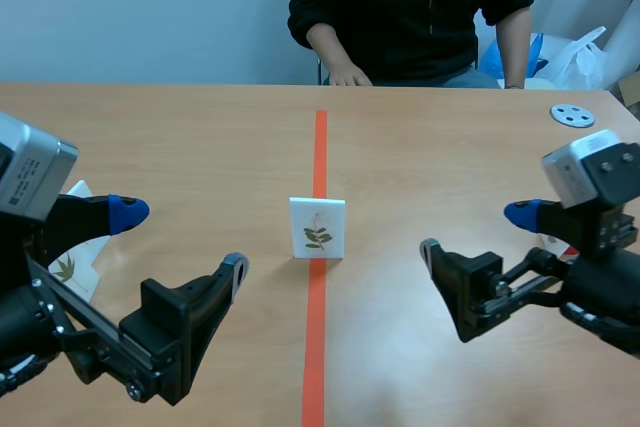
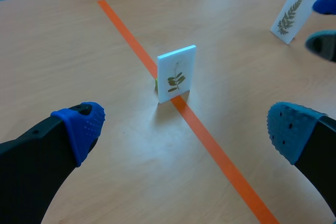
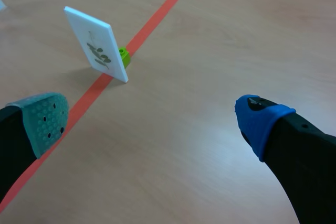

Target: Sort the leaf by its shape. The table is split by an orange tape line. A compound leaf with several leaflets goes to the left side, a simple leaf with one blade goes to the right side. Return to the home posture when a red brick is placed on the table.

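A white card [image 1: 317, 228] stands upright on the orange tape line [image 1: 319, 142] at mid-table, printed with a green sprig of several leaflets. In the left wrist view the card [image 2: 177, 73] is ahead of my left gripper [image 2: 184, 129], and a small green block [image 2: 156, 83] props it from behind. From the right wrist view the card [image 3: 97, 45] and its green block [image 3: 124, 56] lie ahead and to the side of my right gripper [image 3: 152, 119]. My left gripper [image 1: 183, 240] and right gripper [image 1: 478, 230] are both open, holding nothing, low on either side of the line.
A second leaf card [image 1: 75, 257] sits behind my left gripper. A fern card [image 2: 290, 17] stands by the right arm's fingers. A person sits across the table with a hand [image 1: 348, 75] on its far edge. A grey disc [image 1: 572, 115] lies far right.
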Available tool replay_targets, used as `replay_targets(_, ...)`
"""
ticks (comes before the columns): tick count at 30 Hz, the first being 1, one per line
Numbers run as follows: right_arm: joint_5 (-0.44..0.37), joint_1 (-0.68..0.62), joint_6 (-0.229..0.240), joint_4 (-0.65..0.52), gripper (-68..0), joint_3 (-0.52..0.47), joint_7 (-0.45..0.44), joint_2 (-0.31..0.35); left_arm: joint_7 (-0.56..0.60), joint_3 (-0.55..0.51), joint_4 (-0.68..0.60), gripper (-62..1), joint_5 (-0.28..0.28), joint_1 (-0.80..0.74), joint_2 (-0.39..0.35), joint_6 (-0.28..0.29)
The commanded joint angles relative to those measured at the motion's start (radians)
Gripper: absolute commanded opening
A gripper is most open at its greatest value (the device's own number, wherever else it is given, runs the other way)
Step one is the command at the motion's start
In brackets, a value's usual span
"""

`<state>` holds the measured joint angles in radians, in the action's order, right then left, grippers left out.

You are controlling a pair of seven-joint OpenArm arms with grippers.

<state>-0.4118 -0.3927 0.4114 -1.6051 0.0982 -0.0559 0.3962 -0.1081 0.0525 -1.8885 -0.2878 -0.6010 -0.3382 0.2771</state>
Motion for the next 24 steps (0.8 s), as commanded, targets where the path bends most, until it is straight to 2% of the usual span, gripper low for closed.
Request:
replay_targets(1, 0.017, 0.051, 0.002, 0.018, 0.4, 0.026, -0.042, 0.011, 0.014, -0.004, -0.004, 1.4, -0.006, -0.002, 0.003, -0.001)
replay_targets(6, 0.113, 0.184, 0.0, 0.178, 0.4, 0.146, -0.14, 0.003, 0.014, -0.004, -0.004, 1.4, -0.006, -0.002, 0.003, -0.001)
replay_targets(10, 0.178, 0.283, -0.012, 0.306, 0.4, 0.205, -0.198, -0.03, 0.014, -0.004, -0.004, 1.4, -0.006, -0.002, 0.003, -0.001)
replay_targets(18, 0.256, 0.476, -0.032, 0.524, 0.4, 0.33, -0.259, -0.117, 0.014, -0.004, -0.004, 1.4, -0.006, -0.002, 0.003, -0.001)
replay_targets(22, 0.285, 0.546, -0.083, 0.596, 0.4, 0.386, -0.259, -0.161, 0.014, -0.004, -0.004, 1.4, -0.006, -0.002, 0.003, -0.001)
replay_targets(24, 0.294, 0.572, -0.084, 0.628, 0.4, 0.404, -0.259, -0.185, 0.014, -0.004, -0.004, 1.4, -0.006, -0.001, 0.003, -0.001)
